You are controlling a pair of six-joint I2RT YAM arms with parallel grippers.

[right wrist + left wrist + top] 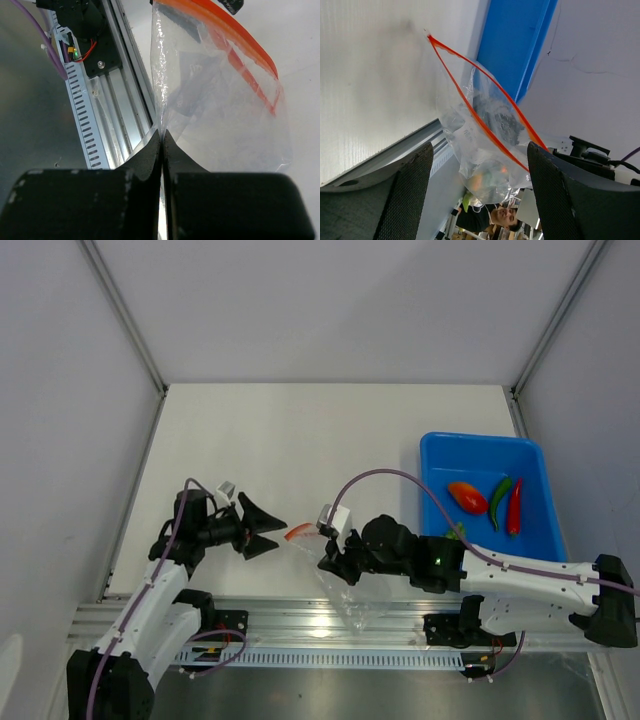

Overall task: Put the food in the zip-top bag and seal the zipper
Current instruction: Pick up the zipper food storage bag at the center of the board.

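The clear zip-top bag [345, 585] hangs off the table's near edge, its mouth slightly parted. Its orange-red zipper [298, 531] points left. My right gripper [330, 562] is shut on the bag's side edge; in the right wrist view its fingers pinch the plastic [162, 134] below the zipper [240, 42]. My left gripper [264, 531] is open and empty, just left of the zipper's end. In the left wrist view the bag [485, 145] and zipper [470, 107] lie ahead between the fingers [410, 190]. An orange-red tomato-like piece [467, 496], a green pepper [499, 502] and a red pepper [514, 506] lie in the tray.
The blue tray [440, 455] stands at the right, behind my right arm. A bit of green [455, 532] shows at its near edge, half hidden by the arm. An aluminium rail [300, 620] runs along the table's near edge, under the bag.
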